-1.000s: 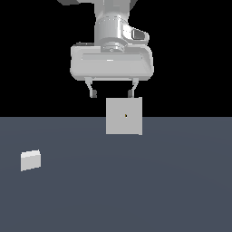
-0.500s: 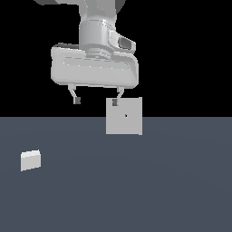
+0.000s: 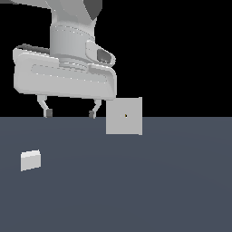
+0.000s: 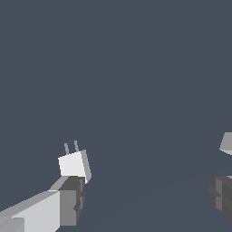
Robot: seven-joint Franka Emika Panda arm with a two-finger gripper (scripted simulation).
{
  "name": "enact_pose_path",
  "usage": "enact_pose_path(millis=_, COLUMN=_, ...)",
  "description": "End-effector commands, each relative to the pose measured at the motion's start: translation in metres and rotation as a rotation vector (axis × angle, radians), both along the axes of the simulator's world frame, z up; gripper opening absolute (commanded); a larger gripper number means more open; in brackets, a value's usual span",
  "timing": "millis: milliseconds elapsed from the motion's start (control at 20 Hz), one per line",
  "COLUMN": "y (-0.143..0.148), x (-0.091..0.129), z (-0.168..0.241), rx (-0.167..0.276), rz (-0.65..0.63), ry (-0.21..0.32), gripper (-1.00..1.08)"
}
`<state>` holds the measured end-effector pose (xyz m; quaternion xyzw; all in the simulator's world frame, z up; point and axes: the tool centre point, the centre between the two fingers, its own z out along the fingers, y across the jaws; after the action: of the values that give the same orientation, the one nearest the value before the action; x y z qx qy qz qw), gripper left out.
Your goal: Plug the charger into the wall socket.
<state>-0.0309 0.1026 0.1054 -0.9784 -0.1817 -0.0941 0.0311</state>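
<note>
The charger [image 3: 30,160] is a small white-grey block lying on the dark floor at the exterior view's left. In the wrist view the charger [image 4: 74,163] shows two thin prongs sticking out of one end. The wall socket [image 3: 124,116] is a flat upright light-grey square panel with a tiny dark dot at its centre. My gripper [image 3: 69,112] hangs open and empty above the floor, left of the socket and up and to the right of the charger. In the wrist view the gripper [image 4: 147,199] has its fingers [image 4: 72,199] spread wide, with the charger just beyond one fingertip.
The dark grey floor [image 3: 158,190] stretches across the lower half of the exterior view, with black background above. A small grey shape [image 4: 226,142] shows at the wrist view's edge; I cannot tell what it is.
My gripper has moved toward the exterior view's left, away from the socket and nearer the charger, and looms larger in the frame. It has stayed open. The charger and socket have not moved.
</note>
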Motion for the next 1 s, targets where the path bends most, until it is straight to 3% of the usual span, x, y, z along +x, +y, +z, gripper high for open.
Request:
enact_pose_path(millis=0, y=0.014, x=-0.006, z=-0.008, rx=0.011, rz=0.053, ry=-0.031, gripper=1.0)
enact_pose_path(millis=500, y=0.056, x=-0.026, z=-0.032, rx=0.046, rz=0.219, ry=-0.124, gripper=1.0)
enact_pose_path(millis=950, y=0.07, x=-0.034, z=-0.043, rx=0.058, rz=0.28, ry=-0.156, gripper=1.0)
